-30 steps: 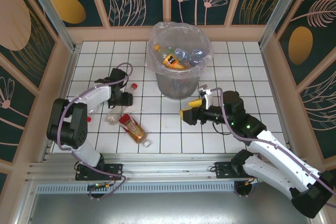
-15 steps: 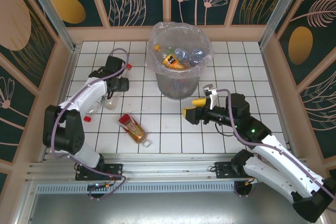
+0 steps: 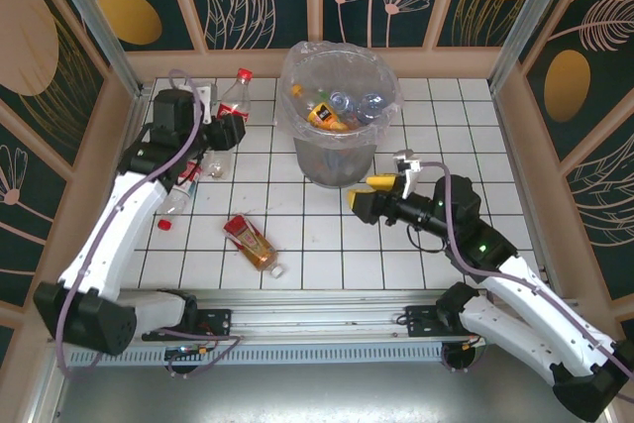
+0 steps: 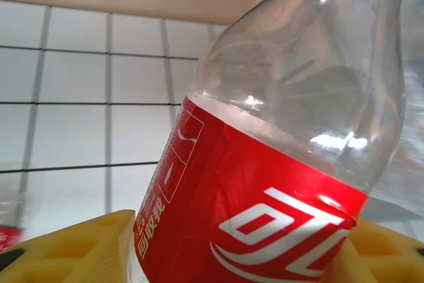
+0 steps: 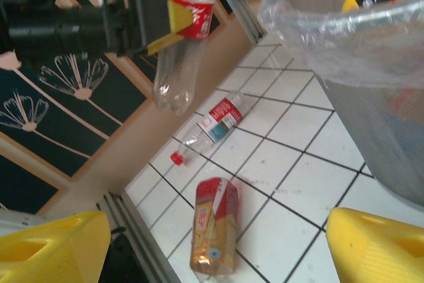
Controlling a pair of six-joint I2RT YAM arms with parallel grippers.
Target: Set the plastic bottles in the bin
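Observation:
My left gripper is shut on a clear plastic bottle with a red label, held in the air left of the bin, red cap uppermost. The right wrist view shows this bottle hanging from the yellow fingers. The grey bin, lined with a clear bag, holds several bottles. Two bottles lie on the tiles: a red-labelled, red-capped one, and a brown one. My right gripper is open with nothing in it, right of the bin's base, its fingers set wide.
A wooden rim and patterned panels wall in the white tiled floor. A metal rail runs along the near edge. The bin's bag bulges over its wall at the right of the right wrist view.
The left arm has risen off the floor with the red-labelled bottle and swung back and up towards the far left. The right gripper has opened a little wider and drifted slightly right.

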